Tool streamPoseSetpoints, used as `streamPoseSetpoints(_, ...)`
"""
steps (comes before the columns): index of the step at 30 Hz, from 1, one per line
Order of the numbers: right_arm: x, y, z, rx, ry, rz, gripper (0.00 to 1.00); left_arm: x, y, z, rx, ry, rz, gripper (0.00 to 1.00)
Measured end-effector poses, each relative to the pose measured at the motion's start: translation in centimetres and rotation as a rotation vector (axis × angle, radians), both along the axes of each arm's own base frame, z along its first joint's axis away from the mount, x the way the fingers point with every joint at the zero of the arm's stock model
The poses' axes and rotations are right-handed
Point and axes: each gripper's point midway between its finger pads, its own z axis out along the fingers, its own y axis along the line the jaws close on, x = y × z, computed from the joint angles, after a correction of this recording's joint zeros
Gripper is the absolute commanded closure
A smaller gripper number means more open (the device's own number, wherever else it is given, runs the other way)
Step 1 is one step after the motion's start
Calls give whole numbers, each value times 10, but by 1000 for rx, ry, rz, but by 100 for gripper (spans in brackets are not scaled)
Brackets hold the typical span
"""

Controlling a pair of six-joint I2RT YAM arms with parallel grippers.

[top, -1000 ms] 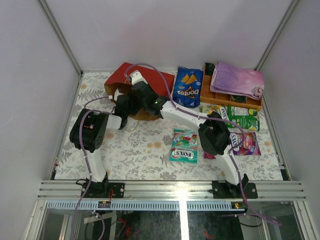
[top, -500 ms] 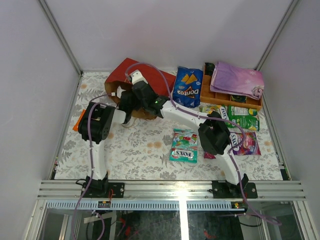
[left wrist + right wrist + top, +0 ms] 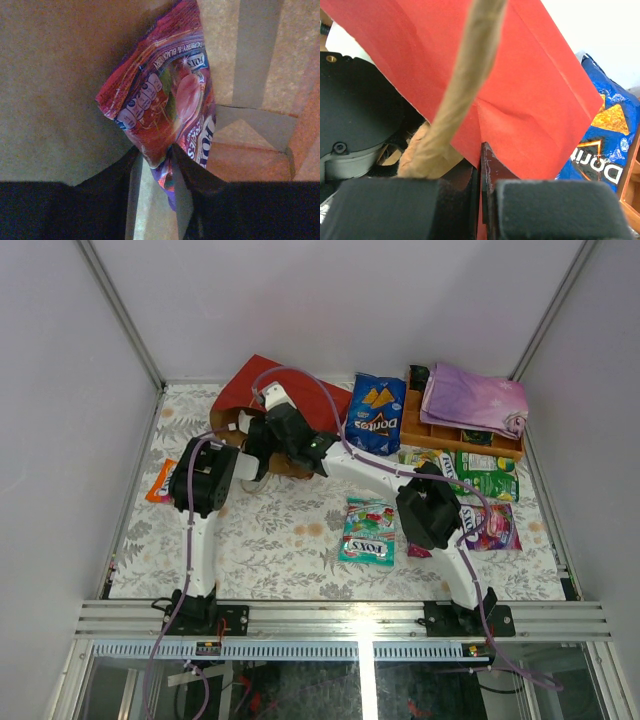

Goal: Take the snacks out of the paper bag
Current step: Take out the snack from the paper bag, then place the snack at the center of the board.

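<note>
Okay, top view: the paper bag lies on its side at the far left of the floral table, red side up, with its brown mouth facing near-left. The left arm reaches from the near left into that mouth, and its tip is hidden inside. The right arm stretches across from the near right to the bag's upper edge.

Already out on the table:
- The blue Doritos bag is just right of the bag.
- The teal Fox's pack is in the middle.
- The green pack and the pink pack are on the right, near the right arm.
- The small orange packet is at the left edge, beside the left arm.

The orange wooden tray sits far right with the purple cloth on top.

Left wrist view: the camera is inside the bag, with kraft walls all round. The left gripper pinches the near bottom corner of a red-purple Fox's packet, its fingers pressed against both sides. The packet stands up off the brown floor and leans against the wall fold.

Right wrist view: the right gripper is pressed together on the bag's red paper edge, and a sliver of red shows in the narrow slit between the pads. The string handle runs diagonally in front of the lens, blurred. The Doritos bag shows behind on the right, and the left arm's black housing is on the left.
</note>
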Motion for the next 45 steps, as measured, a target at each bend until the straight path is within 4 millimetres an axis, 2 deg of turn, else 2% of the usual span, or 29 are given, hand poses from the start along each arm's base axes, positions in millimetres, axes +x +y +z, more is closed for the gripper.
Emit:
streamPoseSetpoints(2,0,0,-2,0,2,1,100,2,0,-1,-6,3,4,98)
streamPoseSetpoints(3,0,0,-2,0,2,1,100,3,0,-1,-8,3,7,100)
streamPoseSetpoints(9,0,1,-3,9,-2,0,100,2,-1,2,3,4,5,100)
streamPoseSetpoints(12,1,1,-3,19,-4,-5,100,-11,1,6,12,7,-5,100)
streamPoseSetpoints(18,1,1,-2,42,-3,-23,100,-69,8,17,25,34,-45,100)
streamPoseSetpoints(25,2,0,5,68,-3,-54,100,-130,14,52,54,-15,-94,100)
streamPoseSetpoints(29,4,-2,6,85,-2,-68,100,-174,15,66,79,-35,-131,100)
streamPoseSetpoints(33,4,-2,5,96,5,-72,100,-213,21,73,100,-35,-148,100)
streamPoseSetpoints(34,4,-2,5,99,6,-72,100,-222,24,63,113,-1,-149,100)
streamPoseSetpoints(35,4,-2,4,99,9,-73,100,-230,24,80,109,-45,-153,100)
streamPoseSetpoints(37,4,-3,4,101,12,-74,100,-244,26,86,113,-56,-160,100)
streamPoseSetpoints(41,5,-4,3,105,18,-79,100,-272,28,82,120,-37,-185,100)
streamPoseSetpoints(45,7,-6,2,111,22,-81,100,-304,30,54,114,46,-212,100)
